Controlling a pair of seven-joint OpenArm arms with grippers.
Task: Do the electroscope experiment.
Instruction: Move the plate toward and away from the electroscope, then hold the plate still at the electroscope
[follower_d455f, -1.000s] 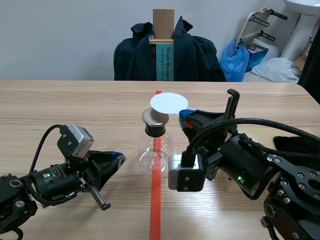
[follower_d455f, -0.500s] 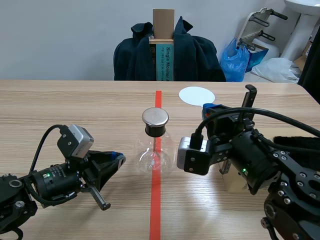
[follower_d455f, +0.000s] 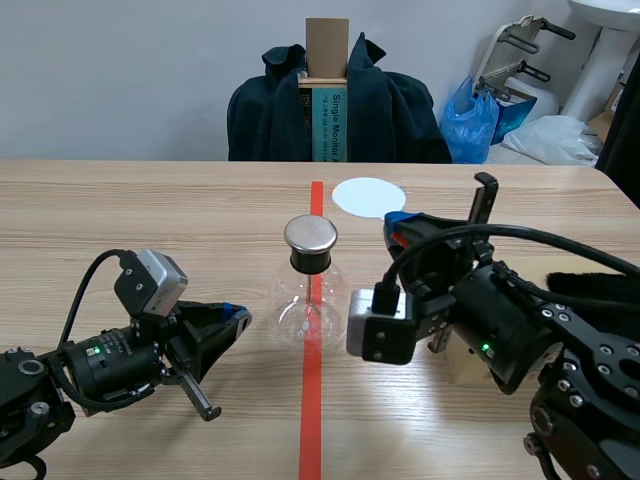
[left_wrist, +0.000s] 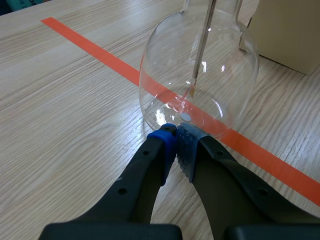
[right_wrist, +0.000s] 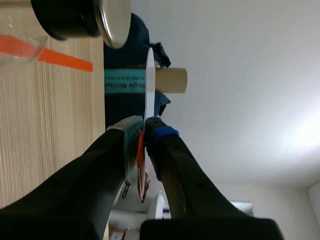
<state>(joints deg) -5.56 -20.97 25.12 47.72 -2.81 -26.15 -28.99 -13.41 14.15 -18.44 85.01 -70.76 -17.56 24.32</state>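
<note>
One flask (follower_d455f: 308, 300) and one disc (follower_d455f: 368, 196). The right claw (right_wrist: 145, 131) pinches the disc beyond the flask. The left claw (left_wrist: 176, 139), pressed together, sits just beside the flask, whose neck its wrist view cuts off.

This looks like a plain office room set up as a robotics lab bench. A pale wooden desk (follower_d455f: 150, 210) carries an orange-red tape line (follower_d455f: 312, 400), with a black left arm (follower_d455f: 100, 365) and right arm (follower_d455f: 520, 335) at its near corners and a bare grey wall (follower_d455f: 120, 70) behind. Past the desk's far edge stand a chair draped with a dark jacket (follower_d455f: 270, 115), a monitor carton (follower_d455f: 330, 125), a blue plastic bag (follower_d455f: 472, 125) and what may be a white washbasin (follower_d455f: 612, 40).
</note>
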